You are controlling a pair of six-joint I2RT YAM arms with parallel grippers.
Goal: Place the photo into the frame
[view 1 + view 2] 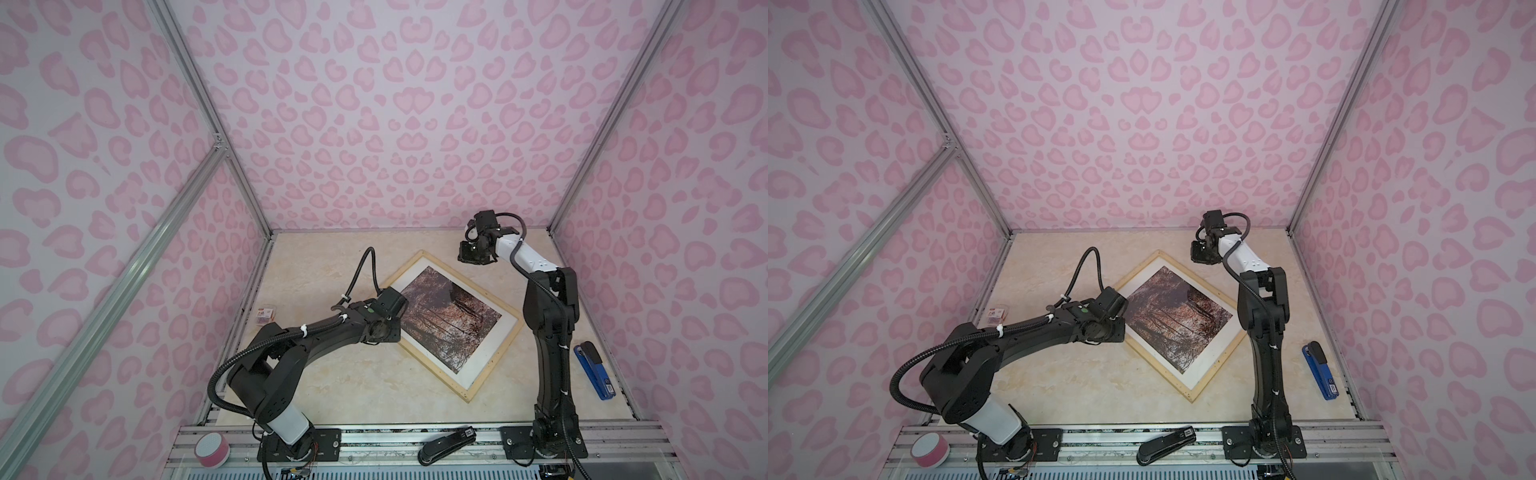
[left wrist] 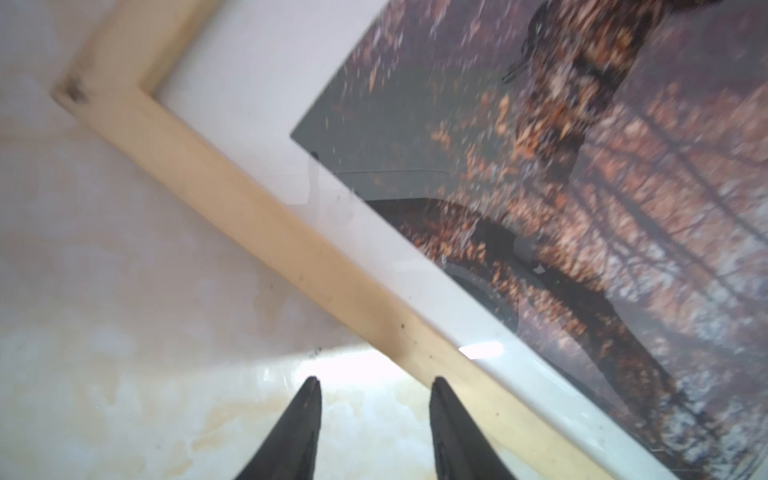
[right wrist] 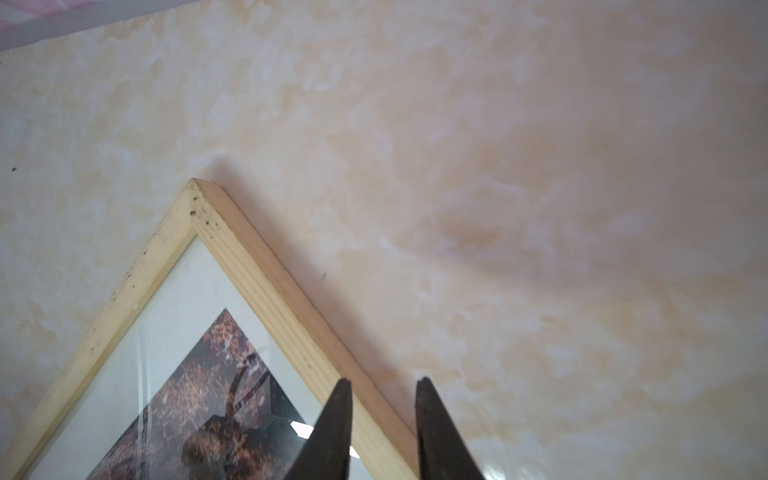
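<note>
**Photo already sits inside the frame; both arms empty**

The worktop (image 1: 353, 395) carries the frame (image 2: 266, 224) near its middle. It lies flat and face up, turned so its corners point like a diamond in both top views. Inside the wooden rails lies a white mat border (image 2: 232, 83), and the photo (image 1: 451, 318) shows through the mat's window, autumn trees upward and square to the rails. Reflections in both wrist views suggest a glossy pane over it.

By this layout the placing looks done. The underside cannot be seen, so I cannot tell whether anything there needs closing. What seems left is for the arms to pull clear.

The left end effector (image 2: 374, 380) hovers at the frame's left rail, its jaws moderately apart and holding nothing. The right end effector (image 3: 383, 381) hangs above the far corner, its jaws narrower but parted, also empty.

A blue stapler (image 1: 592, 370) lies well apart on the right.
</note>
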